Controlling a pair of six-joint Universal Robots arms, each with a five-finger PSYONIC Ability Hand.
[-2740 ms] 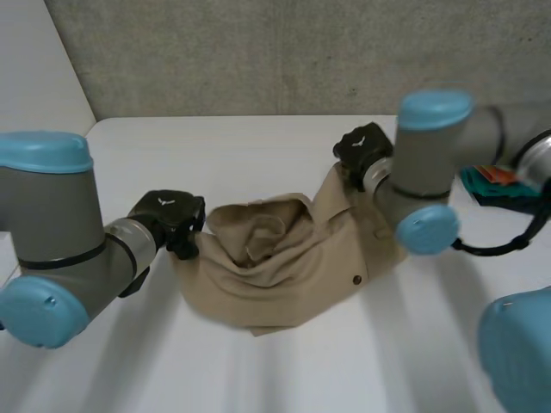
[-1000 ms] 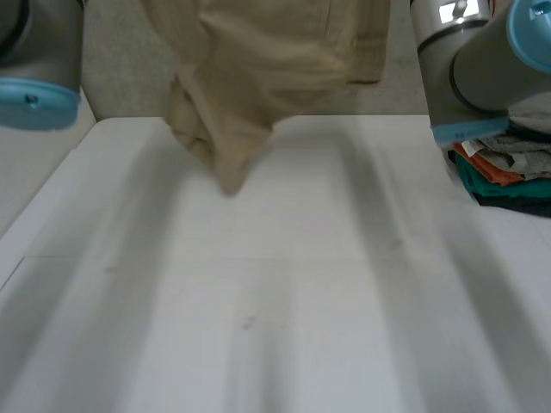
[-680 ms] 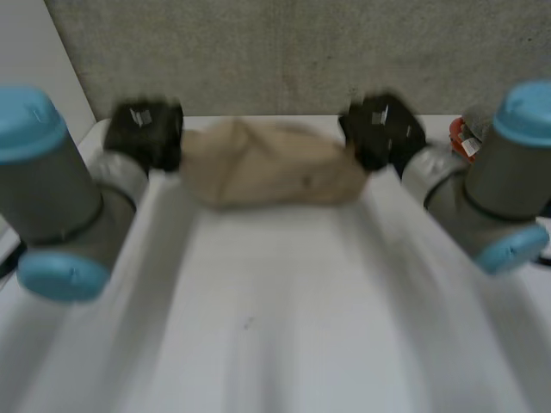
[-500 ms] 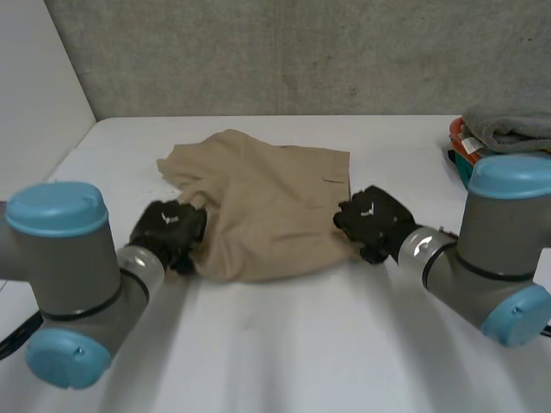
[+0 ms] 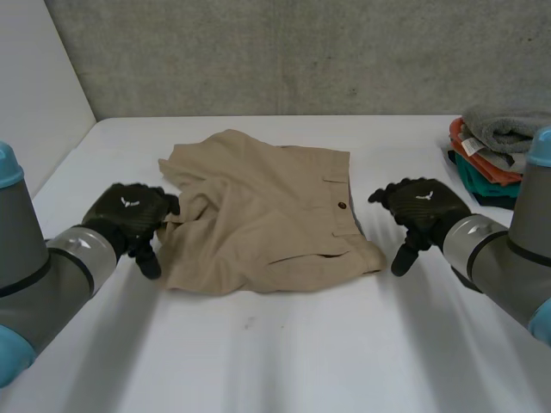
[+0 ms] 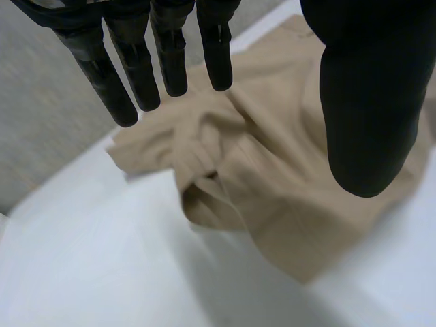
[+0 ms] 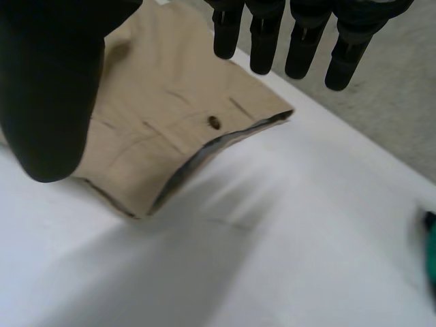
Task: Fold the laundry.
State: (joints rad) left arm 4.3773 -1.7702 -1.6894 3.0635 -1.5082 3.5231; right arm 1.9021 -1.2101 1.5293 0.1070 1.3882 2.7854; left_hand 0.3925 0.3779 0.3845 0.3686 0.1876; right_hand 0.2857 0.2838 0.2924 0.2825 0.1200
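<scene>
Lying on the white table (image 5: 284, 344), toward its far side & roughly midway btwn the two arms, is a pair of tan shorts (image 5: 267, 219). They are spread mostly flat but bunched into folds on the side nearest the left hand (image 5: 129, 215). Head view: that hand sits just beside the rumpled edge; contact can't be told from here. The right hand (image 5: 422, 206) hovers near the opposite edge, clearly apart from the cloth. Left wrist view adds detail: fingers (image 6: 170, 54) straight & slightly spread, thumb (image 6: 368, 102) well away from them, nothing held, w/ the wrinkled shorts (image 6: 272, 177) below the fingertips. Right wrist view: fingers (image 7: 300, 41) likewise straight & spaced, thumb (image 7: 54, 88) wide apart, empty, over the shorts' (image 7: 157, 122) flat corner. A dark button (image 7: 214, 122) by a pocket flap & the darker inner lining at the hem are plainer here than from above. Head view takes in a pile of folded clothes (image 5: 491, 151) at the table's right edge, grey towel on top, orange & teal beneath.
</scene>
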